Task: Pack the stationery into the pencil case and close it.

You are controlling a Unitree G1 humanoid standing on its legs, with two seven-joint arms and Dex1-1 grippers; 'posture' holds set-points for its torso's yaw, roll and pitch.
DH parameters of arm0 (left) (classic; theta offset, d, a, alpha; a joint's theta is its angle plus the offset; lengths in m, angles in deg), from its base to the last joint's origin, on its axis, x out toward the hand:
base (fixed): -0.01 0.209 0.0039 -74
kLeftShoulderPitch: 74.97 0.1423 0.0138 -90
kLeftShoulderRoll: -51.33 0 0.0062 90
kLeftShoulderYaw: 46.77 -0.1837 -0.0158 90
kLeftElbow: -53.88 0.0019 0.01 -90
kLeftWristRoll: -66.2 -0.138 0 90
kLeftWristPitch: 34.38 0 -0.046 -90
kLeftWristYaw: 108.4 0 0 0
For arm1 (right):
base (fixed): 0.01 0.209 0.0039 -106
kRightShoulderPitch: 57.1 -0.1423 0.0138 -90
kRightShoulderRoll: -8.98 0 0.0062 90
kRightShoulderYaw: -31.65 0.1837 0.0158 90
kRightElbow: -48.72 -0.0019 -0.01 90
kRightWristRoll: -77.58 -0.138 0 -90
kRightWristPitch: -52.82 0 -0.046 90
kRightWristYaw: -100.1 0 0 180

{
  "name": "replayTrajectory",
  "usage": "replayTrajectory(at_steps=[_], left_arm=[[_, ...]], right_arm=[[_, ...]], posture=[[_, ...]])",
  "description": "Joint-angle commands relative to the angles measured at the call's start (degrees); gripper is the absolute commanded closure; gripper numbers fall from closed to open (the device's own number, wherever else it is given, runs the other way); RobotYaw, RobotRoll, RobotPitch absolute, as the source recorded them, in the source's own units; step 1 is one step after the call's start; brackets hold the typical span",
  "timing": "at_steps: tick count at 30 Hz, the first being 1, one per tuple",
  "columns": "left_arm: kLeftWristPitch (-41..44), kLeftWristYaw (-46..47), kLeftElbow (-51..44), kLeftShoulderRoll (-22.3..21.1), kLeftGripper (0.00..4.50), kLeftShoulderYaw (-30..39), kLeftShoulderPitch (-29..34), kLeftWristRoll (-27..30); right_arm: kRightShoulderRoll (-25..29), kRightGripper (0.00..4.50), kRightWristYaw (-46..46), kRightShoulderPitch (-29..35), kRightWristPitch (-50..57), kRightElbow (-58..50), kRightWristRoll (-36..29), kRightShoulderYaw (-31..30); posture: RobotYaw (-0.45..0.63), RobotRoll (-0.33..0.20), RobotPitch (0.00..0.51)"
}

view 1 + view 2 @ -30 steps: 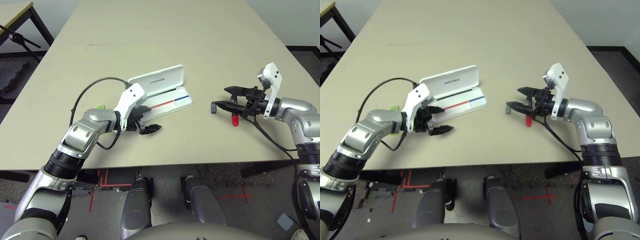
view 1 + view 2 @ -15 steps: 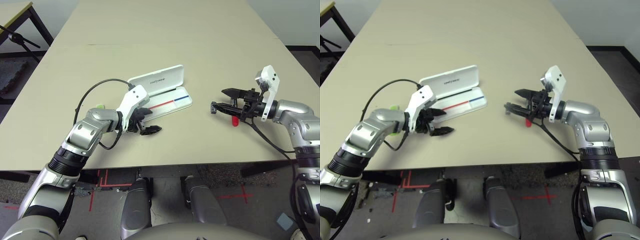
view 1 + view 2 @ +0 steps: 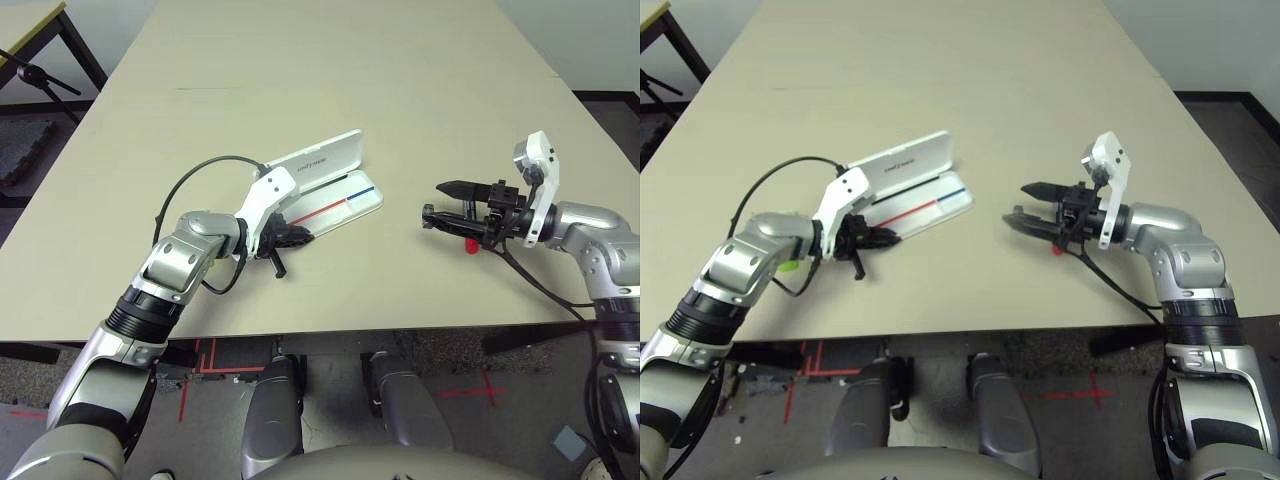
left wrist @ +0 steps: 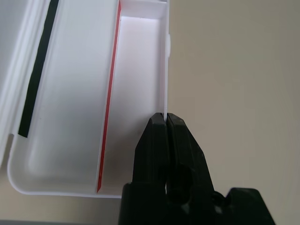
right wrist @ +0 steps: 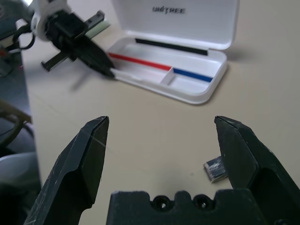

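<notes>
**Left gripper pinching the case wall, right one wide open**

Left gripper (image 4: 166, 123) is clamped tight on the front wall of the pencil case (image 3: 335, 195), fingers pressed together w/ the thin white wall nipped between the tips, near 1 end of the tray. Case sits open on the table (image 3: 320, 80), lid standing up behind the tray w/ dark lettering on it, red and blue line running along the inside.

Right gripper (image 5: 164, 140) hangs w/ its 2 fingers spread wide, nothing between them, pointing across toward the case but well apart from it. Right under/just beside it: the red marker (image 3: 469, 243), mostly hidden behind the fingers, and the small black-grey block (image 5: 216, 168) lying on the table near 1 fingertip, not touching as far as I can tell.

Green highlighter (image 3: 788, 266) is barely peeking out behind the left forearm, on the far side from the case.

Count: 1 case, 1 marker, 1 block, 1 highlighter, so 3 stationery bits, all outside the case.

Surface is a plain beige tabletop, long. Dark floor around it w/ red tape marks (image 3: 195, 385) below the near edge, another table's black legs (image 3: 40, 60) off at the far left corner.
</notes>
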State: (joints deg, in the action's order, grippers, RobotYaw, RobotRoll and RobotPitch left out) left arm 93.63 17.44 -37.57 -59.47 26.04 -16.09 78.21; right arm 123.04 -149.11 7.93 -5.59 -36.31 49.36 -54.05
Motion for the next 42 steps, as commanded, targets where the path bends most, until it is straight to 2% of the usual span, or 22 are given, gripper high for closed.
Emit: replayTrajectory(at_steps=[1,12,23,32,42], left_arm=[[-3.3,-4.3,-3.6,-2.3,4.49,-1.5,0.4,-0.7],[-15.2,-14.9,-7.4,-7.6,4.49,-0.6,2.9,0.3],[-22.3,-17.1,-3.5,-7.6,4.49,-3.1,5.9,-4.4],[-20.8,-15.2,-2.9,-5.9,4.49,-2.9,6.3,-6.2],[-18.5,-14.2,-4.7,-6.2,4.49,-2.5,7.7,-6.3]], right_arm=[[0.7,0.00,-1.2,0.9,1.4,-1.8,-0.7,-1.4],[0.7,0.00,-1.8,0.8,-0.2,-0.7,1.1,-3.7],[4.6,0.00,-5.3,3.8,-0.8,-3.4,2.2,-6.5],[4.5,0.00,-4.8,3.4,-1.6,-2.9,2.6,-6.7],[3.7,0.00,-4.8,2.2,-2.5,-1.6,3.6,-7.2]], posture=[[-0.09,0.000,0.177],[-0.07,0.000,0.180],[-0.08,0.000,0.182],[-0.07,0.000,0.184],[-0.06,0.000,0.187]])
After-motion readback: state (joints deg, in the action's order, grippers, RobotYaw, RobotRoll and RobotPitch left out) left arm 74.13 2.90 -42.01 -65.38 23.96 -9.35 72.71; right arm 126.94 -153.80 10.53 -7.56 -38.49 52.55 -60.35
